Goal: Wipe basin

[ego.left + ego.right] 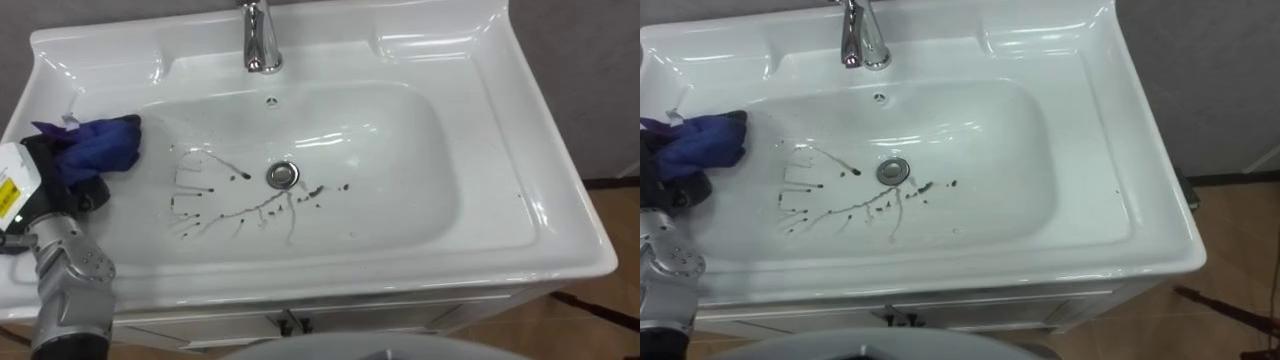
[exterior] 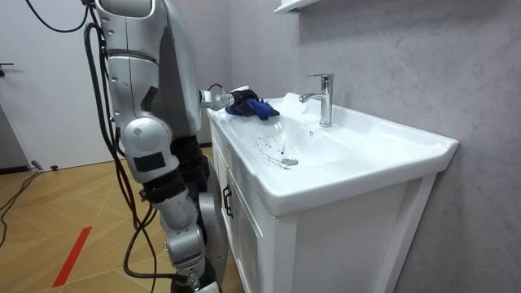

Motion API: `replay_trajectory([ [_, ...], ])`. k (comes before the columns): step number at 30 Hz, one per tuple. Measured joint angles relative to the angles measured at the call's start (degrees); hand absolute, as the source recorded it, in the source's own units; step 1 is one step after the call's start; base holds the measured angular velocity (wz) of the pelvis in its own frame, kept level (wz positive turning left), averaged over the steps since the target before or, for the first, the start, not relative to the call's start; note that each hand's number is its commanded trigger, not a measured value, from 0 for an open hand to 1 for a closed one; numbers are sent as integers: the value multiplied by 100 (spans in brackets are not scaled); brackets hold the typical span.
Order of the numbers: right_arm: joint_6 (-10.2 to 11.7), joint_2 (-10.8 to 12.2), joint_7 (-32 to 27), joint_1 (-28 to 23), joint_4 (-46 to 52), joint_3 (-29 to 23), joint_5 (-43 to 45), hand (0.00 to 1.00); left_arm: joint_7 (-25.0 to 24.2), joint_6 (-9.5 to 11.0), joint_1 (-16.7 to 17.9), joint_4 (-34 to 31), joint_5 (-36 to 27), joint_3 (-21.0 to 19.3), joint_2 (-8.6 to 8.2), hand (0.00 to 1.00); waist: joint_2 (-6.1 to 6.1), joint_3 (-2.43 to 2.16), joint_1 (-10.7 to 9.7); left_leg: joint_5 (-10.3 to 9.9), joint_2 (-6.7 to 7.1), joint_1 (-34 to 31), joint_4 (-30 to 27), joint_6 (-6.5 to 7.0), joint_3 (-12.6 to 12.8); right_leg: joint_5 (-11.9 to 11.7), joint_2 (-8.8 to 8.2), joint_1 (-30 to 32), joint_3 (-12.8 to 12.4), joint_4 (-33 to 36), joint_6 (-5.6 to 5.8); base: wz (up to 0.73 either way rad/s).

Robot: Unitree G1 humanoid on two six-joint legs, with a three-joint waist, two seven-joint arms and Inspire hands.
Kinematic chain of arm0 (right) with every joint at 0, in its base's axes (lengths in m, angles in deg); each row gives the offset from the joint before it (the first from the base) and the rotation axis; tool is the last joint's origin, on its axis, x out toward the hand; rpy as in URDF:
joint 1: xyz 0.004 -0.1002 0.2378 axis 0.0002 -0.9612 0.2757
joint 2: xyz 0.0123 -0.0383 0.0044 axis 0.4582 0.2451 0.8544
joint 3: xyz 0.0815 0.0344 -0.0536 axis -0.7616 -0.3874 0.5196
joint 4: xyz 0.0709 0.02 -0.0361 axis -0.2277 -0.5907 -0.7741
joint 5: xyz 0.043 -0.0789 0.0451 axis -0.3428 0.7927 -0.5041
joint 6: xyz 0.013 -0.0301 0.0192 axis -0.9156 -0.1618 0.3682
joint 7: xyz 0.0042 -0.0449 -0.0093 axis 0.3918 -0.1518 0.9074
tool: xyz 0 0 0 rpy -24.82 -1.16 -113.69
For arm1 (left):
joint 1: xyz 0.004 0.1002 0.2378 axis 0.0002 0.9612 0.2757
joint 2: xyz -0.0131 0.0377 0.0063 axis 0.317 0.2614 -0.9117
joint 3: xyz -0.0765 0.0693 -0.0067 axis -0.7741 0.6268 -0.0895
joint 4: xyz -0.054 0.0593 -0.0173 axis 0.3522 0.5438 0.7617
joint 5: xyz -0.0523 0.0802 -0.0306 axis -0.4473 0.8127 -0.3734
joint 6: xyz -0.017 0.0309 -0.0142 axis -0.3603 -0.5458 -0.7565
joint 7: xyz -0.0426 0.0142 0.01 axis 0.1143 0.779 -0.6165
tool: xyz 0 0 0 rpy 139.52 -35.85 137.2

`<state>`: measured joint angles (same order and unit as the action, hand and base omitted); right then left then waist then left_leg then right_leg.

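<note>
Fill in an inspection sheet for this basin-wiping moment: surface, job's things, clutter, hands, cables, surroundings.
surface: white basin; dark streaks spread around the drain, not yet wiped off.
job's things: blue cloth at the basin's left edge, in the left hand.
clutter: nothing seen.
hands: left hand closed on the cloth at the left rim.
cables: nothing seen on the basin.
surroundings: tap at the back, white cabinet below, grey wall, wooden floor.
</note>
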<state>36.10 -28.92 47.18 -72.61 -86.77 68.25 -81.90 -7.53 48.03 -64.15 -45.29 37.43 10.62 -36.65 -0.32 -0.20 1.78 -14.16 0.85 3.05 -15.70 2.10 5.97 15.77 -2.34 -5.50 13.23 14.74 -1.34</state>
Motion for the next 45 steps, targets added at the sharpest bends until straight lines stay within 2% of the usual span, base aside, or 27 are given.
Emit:
replay_trajectory([
  [2,5,1,-1,30,-4,45,6,0,-3,-2,0,-148,-6,10,0,100,-23,9,-5,0,-1,-60,-14,0,-41,-1,1,41,28,2,-2,10],
  [4,55,2,3,49,-25,60,13,0,-7,-1,0,-332,15,107,1,100,-37,49,-20,0,7,-117,-41,-1,-126,-10,-2,56,87,-7,-3,14],
  [9,231,-1,0,96,-41,52,30,0,0,10,-1,-668,188,377,1,100,-28,60,-67,-5,-4,-284,-221,0,-150,-31,1,124,116,10,-6,4],
  [11,300,-11,-2,116,-29,52,27,0,35,72,-1,-793,362,493,5,100,23,59,-109,-5,-20,-304,-221,0,-151,-72,18,131,124,10,-20,0],
  [13,380,-54,-2,119,-40,51,31,0,119,226,-1,-903,651,570,5,100,69,48,-166,-5,-31,-334,-220,0,-155,-86,29,164,121,15,-31,0],
  [16,435,-71,-2,60,-60,55,29,0,386,407,-1,-922,1105,584,5,100,114,61,-214,-7,-36,-330,-219,-3,-150,-87,34,180,107,4,-34,0],
  [22,445,-73,7,26,-239,59,29,0,774,552,13,-818,1344,603,5,100,79,67,-180,-1,-23,-269,-159,-9,-115,-86,39,196,36,28,-35,-6],
  [28,491,-76,17,86,-221,56,40,0,783,552,29,-701,1353,629,5,100,-24,48,-143,-1,-24,-251,-170,-9,-130,-86,36,148,63,1,-35,1],
  [32,484,-78,20,116,-181,49,146,0,812,543,43,-617,1450,672,5,100,-16,42,-143,-2,-26,-261,-169,-9,-144,-85,29,145,97,1,-33,4],
  [39,427,-100,77,81,-178,48,206,0,701,370,56,-79,1620,742,11,100,5,28,-168,-1,-36,-238,-166,-9,-128,-85,33,133,81,13,-34,0],
  [45,360,-104,180,-23,-140,39,271,0,323,178,85,285,1847,949,13,100,4,18,-219,-2,-37,-204,-141,-9,-106,-86,35,124,66,15,-35,-1],
])
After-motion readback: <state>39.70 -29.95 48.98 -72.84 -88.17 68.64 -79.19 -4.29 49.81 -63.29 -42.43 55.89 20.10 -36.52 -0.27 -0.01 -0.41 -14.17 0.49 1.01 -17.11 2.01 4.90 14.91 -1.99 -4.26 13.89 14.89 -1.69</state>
